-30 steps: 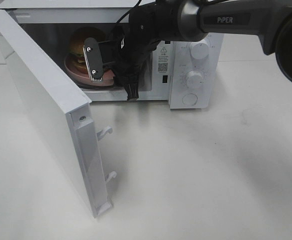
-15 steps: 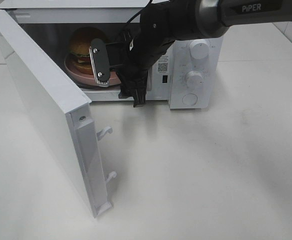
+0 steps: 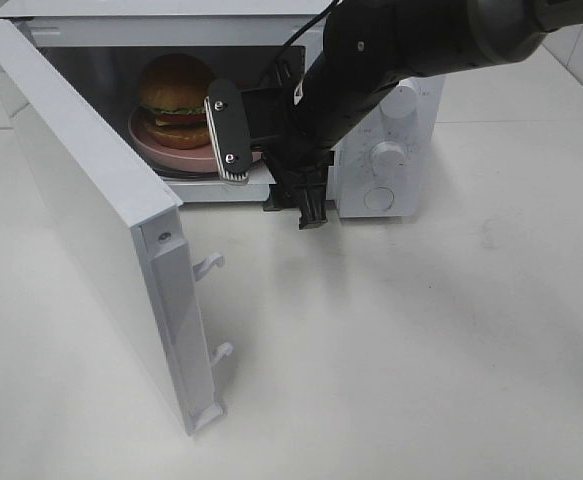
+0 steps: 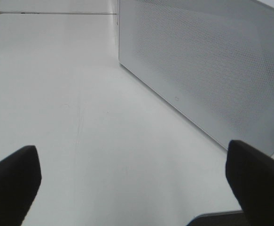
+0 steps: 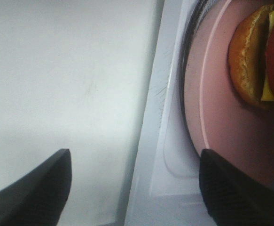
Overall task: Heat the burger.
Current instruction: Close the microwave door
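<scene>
The burger (image 3: 176, 95), with a brown bun, lettuce and red layers, sits on a pink plate (image 3: 186, 152) inside the open microwave (image 3: 366, 205). My right gripper (image 3: 269, 170) hangs just outside the cavity's front. It is open and holds nothing, with one finger by the plate's rim and the other lower, over the table. In the right wrist view the burger (image 5: 256, 61) and plate (image 5: 216, 122) lie beyond that open gripper (image 5: 134, 188). My left gripper (image 4: 132, 183) is open and empty beside a white perforated panel (image 4: 207, 70). It does not show in the exterior view.
The microwave's door (image 3: 81, 190) swings wide toward the front left, with its latch hooks (image 3: 211, 265) sticking out. Two dials (image 3: 389, 155) and a button sit on the panel behind the right arm. White table lies in front and to the right.
My right gripper has backed out of the microwave toward the front right and its jaws have widened. The burger and plate stayed inside and now show more. The left gripper has not moved.
</scene>
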Controlling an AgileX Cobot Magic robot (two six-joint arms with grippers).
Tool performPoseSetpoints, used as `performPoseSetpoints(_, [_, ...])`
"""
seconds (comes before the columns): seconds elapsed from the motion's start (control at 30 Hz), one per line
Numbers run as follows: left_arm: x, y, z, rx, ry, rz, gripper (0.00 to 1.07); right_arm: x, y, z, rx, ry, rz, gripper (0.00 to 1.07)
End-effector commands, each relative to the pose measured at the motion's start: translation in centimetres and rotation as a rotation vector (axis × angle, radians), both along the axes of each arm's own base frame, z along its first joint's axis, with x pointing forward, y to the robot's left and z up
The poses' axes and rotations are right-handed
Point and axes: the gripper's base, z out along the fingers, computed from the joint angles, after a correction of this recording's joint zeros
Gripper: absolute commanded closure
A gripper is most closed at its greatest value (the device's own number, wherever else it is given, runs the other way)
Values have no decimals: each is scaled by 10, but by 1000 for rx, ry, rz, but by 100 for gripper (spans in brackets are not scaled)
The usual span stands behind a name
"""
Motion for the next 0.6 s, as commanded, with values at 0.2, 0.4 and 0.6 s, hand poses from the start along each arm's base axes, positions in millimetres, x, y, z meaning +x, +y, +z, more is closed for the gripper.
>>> performPoseSetpoints(0.2, [-2,0,1,-1,-30,-7,4,-14,-19,16,11,-12,-43,33])
performPoseSetpoints(0.4, [-2,0,1,-1,-30,-7,4,-25,-32,27,56,11,-126,34])
performPoseSetpoints(0.6, [-2,0,1,-1,-30,-7,4,-45,-45,35,110,51,-221,34])
